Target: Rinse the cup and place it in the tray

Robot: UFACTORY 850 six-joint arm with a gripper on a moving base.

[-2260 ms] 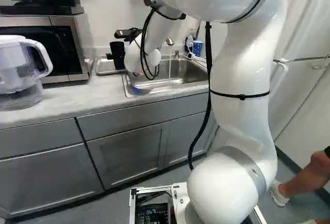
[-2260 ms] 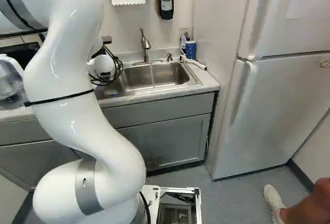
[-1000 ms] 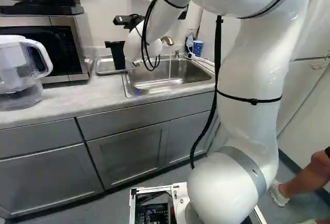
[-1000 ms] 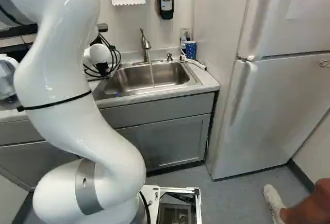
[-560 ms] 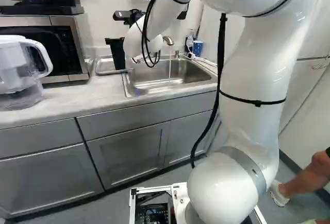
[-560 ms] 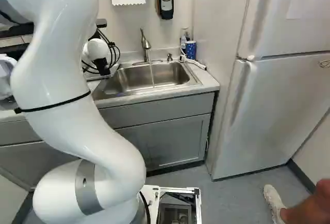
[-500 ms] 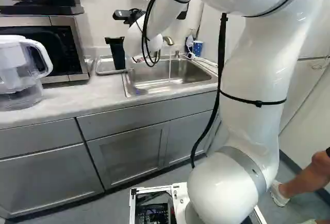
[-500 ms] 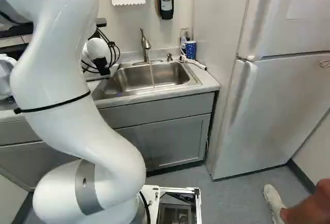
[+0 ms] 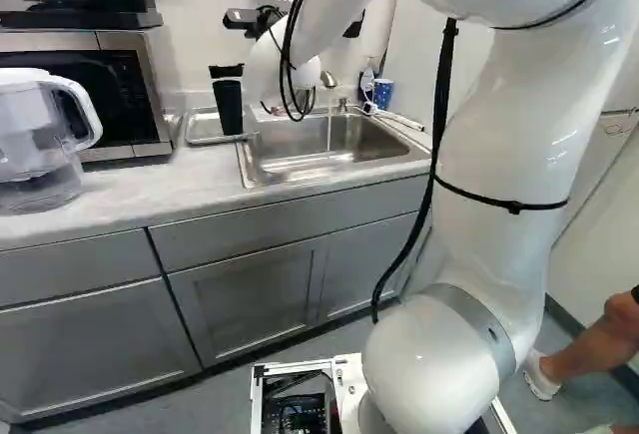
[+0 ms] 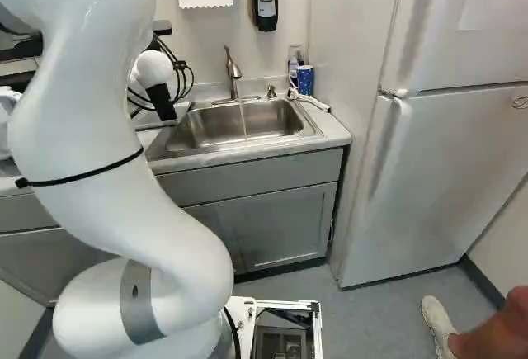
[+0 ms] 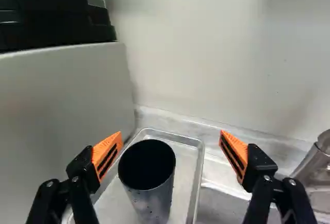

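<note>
Right now the black cup [image 11: 154,193] stands upright, mouth up, in the shallow metal tray [image 11: 184,183]; its grey-looking side is dotted with small spots in the wrist view. The claw [image 10: 161,101] is at the left of the right base view, just below the white wrist. In the wrist view the claw [image 11: 171,136] has its two fingers wide apart, with nothing clamped between the orange pads [image 11: 234,157]. The cup is ahead of the gap, much nearer one finger than the other; from this angle it is hard to say whether that pad touches it.

In the left base view the tray lies left of the upper middle, on the worktop [image 9: 130,190], between the microwave [image 9: 150,105] and the stainless sink [image 9: 250,170]. The white arm [image 9: 499,254] fills the right side of that view and reaches over toward the tray.

A thin stream of water falls from the faucet [image 10: 233,70] into the sink, near the middle of the right base view. Just right of the faucet, on the sink's back edge, is a small pump [image 10: 271,92], and farther right, in the corner, a blue patterned cup [image 10: 305,80]. A clear filter pitcher [image 9: 40,135] stands at the far left of the left base view, and a refrigerator [image 10: 437,177] takes up the right of the other.
</note>
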